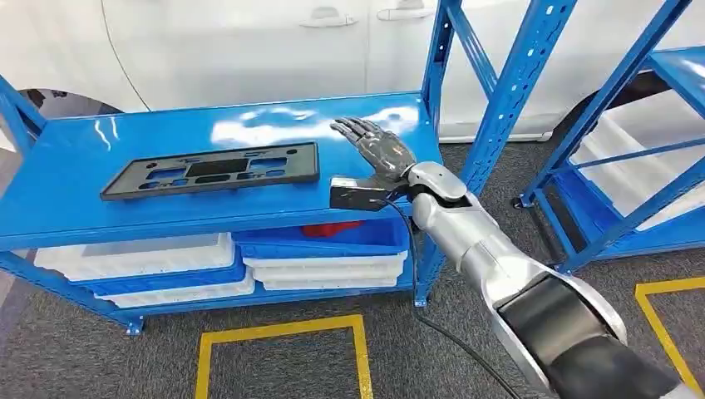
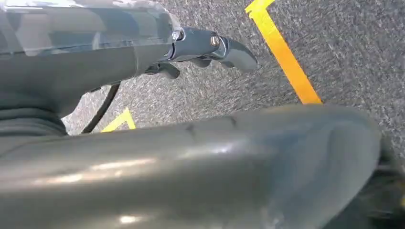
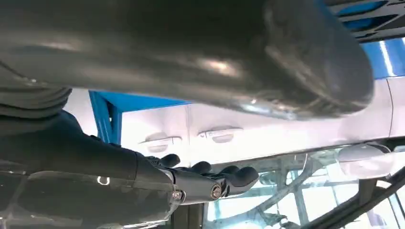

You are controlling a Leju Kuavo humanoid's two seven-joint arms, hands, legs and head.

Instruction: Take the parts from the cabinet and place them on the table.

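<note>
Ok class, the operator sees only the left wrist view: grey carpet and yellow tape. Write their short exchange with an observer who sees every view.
Operator: Where is the part?
Observer: In the head view, a black frame part lies flat on the top of the blue shelf.
Operator: And the right robot hand?
Observer: The right robot hand is over the same shelf top, to the right of the part and apart from it, fingers stretched out, holding nothing.
</note>
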